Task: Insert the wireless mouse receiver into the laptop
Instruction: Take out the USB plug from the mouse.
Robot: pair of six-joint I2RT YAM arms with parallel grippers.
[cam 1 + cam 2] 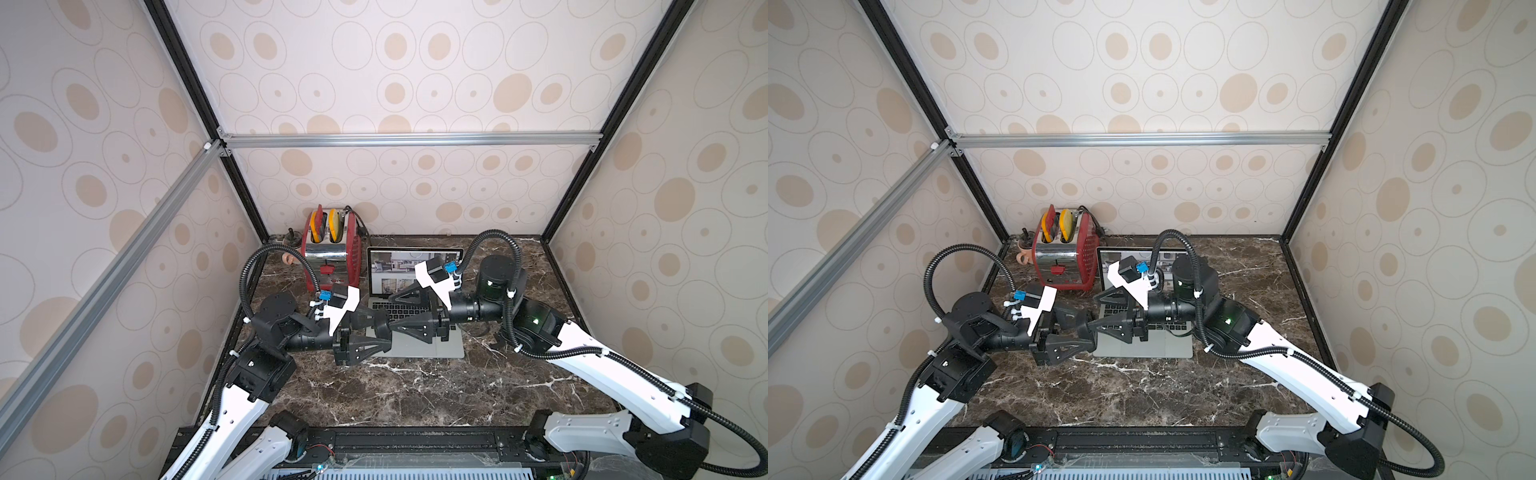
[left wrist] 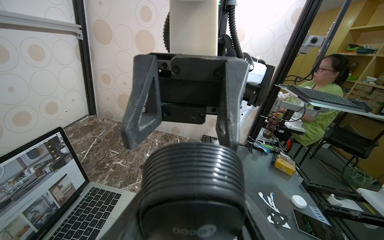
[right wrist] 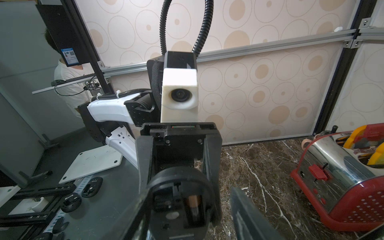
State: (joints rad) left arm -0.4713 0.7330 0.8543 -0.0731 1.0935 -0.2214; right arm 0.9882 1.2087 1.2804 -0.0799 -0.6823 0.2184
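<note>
The open silver laptop (image 1: 419,347) (image 1: 1142,350) (image 2: 87,207) sits mid-table, its screen lit. Over its front left corner my left gripper (image 1: 380,331) (image 1: 1083,332) is shut on a black wireless mouse (image 1: 380,325) (image 1: 1084,329) (image 2: 193,187) (image 3: 180,199), underside turned to the right arm. An open bay there holds a small orange-grey piece (image 3: 193,202); whether it is the receiver I cannot tell. My right gripper (image 1: 391,313) (image 1: 1094,314) (image 2: 180,144) faces the mouse. It is open, with its fingertips (image 2: 133,143) on either side of the mouse's end.
A red and chrome toaster (image 1: 332,257) (image 1: 1065,259) (image 3: 342,176) stands at the back left beside the laptop, with a mug (image 1: 286,258) at its left. A dark cable (image 1: 478,328) lies right of the laptop. Both arms crowd the space above the keyboard.
</note>
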